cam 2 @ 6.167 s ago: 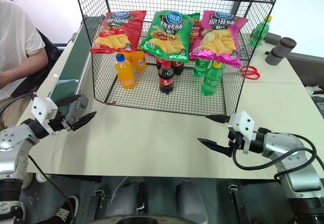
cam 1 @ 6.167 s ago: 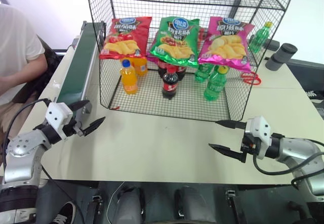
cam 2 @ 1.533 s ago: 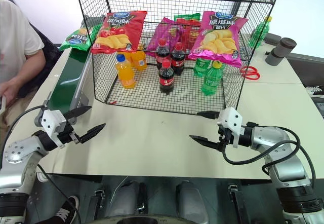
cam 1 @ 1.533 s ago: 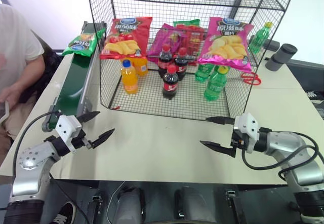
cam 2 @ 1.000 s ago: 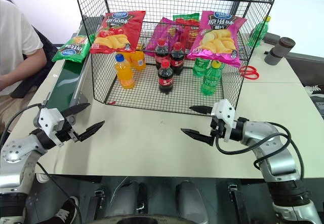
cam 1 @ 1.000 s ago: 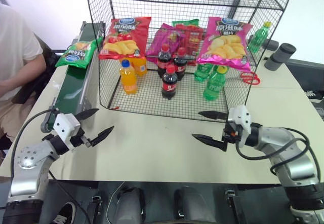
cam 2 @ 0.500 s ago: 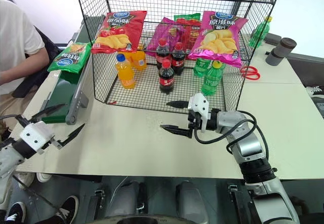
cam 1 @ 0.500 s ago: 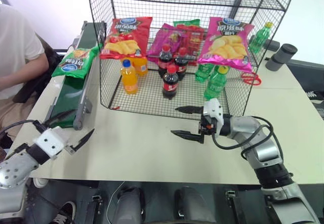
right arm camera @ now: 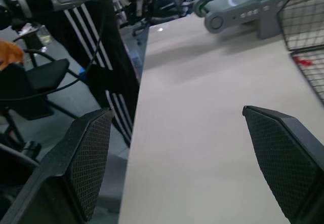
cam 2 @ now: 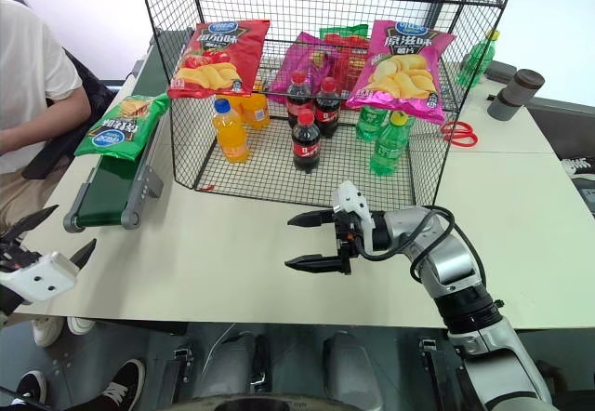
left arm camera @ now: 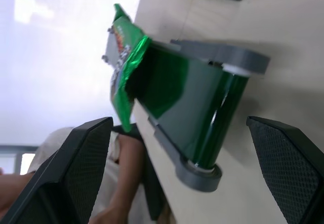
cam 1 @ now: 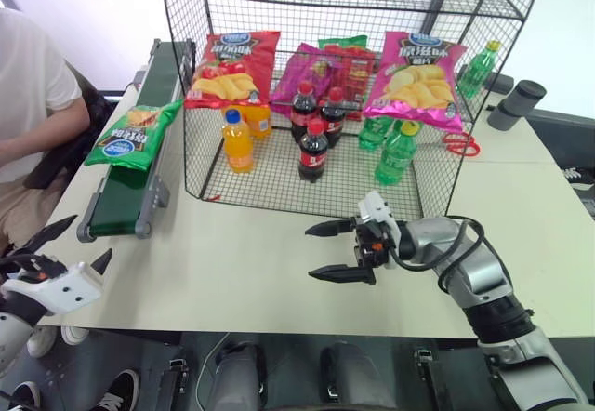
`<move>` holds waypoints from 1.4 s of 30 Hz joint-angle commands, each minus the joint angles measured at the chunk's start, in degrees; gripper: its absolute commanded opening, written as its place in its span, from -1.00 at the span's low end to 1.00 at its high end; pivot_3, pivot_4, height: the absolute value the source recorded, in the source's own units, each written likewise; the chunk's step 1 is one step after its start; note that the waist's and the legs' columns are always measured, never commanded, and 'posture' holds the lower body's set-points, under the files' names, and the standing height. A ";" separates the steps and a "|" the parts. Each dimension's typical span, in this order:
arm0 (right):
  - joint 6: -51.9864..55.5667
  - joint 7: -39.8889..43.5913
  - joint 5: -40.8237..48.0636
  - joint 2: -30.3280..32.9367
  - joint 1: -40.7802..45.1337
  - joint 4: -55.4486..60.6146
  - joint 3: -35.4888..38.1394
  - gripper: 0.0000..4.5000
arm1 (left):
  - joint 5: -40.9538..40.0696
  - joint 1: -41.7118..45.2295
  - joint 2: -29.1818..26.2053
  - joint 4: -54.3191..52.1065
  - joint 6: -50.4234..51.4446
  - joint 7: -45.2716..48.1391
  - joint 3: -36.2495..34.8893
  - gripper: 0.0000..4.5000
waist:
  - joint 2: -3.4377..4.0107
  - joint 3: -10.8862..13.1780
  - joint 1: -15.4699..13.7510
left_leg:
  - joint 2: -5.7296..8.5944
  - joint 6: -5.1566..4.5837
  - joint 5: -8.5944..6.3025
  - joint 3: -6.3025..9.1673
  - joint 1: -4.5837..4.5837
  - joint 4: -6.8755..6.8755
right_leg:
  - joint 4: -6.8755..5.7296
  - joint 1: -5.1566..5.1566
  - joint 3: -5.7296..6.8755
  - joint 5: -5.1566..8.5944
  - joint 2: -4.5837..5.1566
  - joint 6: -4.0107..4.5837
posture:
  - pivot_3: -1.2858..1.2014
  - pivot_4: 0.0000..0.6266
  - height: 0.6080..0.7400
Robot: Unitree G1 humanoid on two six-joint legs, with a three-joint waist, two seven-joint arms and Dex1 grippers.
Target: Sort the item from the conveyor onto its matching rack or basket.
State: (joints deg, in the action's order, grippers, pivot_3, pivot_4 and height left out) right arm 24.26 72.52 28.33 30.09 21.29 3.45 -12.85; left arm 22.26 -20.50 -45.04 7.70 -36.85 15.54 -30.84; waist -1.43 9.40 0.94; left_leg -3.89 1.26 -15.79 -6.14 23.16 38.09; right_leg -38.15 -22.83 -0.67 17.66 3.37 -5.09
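Now the green crisp bag [cam 1: 123, 134] has ridden down the conveyor [cam 1: 130, 183] toward its roller end. I've swung my left gripper [cam 1: 58, 255] off the table's left edge, right gripper [cam 1: 327, 249] inward; both fingers wide, empty. Pickup next.

Bright, even daylight; soft shadows on table [cam 1: 270, 262]. White blown-out background behind rack [cam 1: 353, 2]. Head views sharp. Left wrist view soft, washed out; glare on belt [left arm camera: 202, 117]. Right wrist fingers [right arm camera: 283, 153] fairly sharp.
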 commanded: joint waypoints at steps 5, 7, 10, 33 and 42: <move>0.19 -2.07 0.72 -0.41 0.89 2.66 1.64 0.90 | 2.95 0.86 -3.52 3.95 -1.81 -5.61 1.23 1.00 | 0.00 0.00 0.14 | 0.02 0.00 0.00 -0.01 0.01 -0.05 | 0.00 -0.04 0.02 0.00 0.06 0.00 | 0.03 -0.52 1.00; 0.27 -2.35 0.83 -0.33 0.84 2.90 1.69 0.90 | 2.97 1.06 -4.07 5.01 -2.29 -6.02 1.96 1.00 | 0.00 0.00 0.23 | 0.02 0.00 0.00 -0.02 0.02 -0.07 | 0.00 -0.06 0.02 0.00 0.07 0.00 | 0.03 -0.52 1.00; 0.60 -3.21 1.29 -0.45 0.71 3.66 2.13 0.90 | 3.38 2.41 -5.05 6.86 -2.48 -7.09 3.35 1.00 | 0.00 0.00 0.21 | 0.02 0.00 0.00 -0.02 0.02 -0.08 | 0.00 -0.06 0.02 0.00 0.08 0.00 | 0.03 -0.52 1.00; 2.67 -7.73 3.19 -0.59 -0.85 6.97 4.51 0.90 | 2.56 8.77 -8.61 12.45 -2.85 -8.92 10.66 1.00 | -0.03 -0.02 0.08 | 0.05 0.00 0.00 -0.04 0.13 -0.07 | -0.01 -0.15 0.12 -0.01 0.09 -0.02 | 0.03 -0.52 1.00; 3.45 -9.69 3.50 0.29 -4.42 10.89 5.26 0.92 | 0.22 10.91 -8.96 14.96 -3.78 -6.98 13.39 0.42 | -0.04 -0.03 0.12 | 0.05 0.00 0.00 -0.06 0.13 -0.07 | -0.03 -0.17 0.14 -0.01 0.06 -0.02 | 0.03 -0.52 1.00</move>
State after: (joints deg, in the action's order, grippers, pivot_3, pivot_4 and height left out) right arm 28.05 63.09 30.82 30.16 16.77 11.66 -8.94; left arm 24.01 -9.95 -52.99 22.53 -39.85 8.39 -17.45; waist -1.47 9.38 1.06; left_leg -3.84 1.26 -15.79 -6.20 23.29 38.02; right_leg -38.20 -23.00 -0.53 17.65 3.43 -5.11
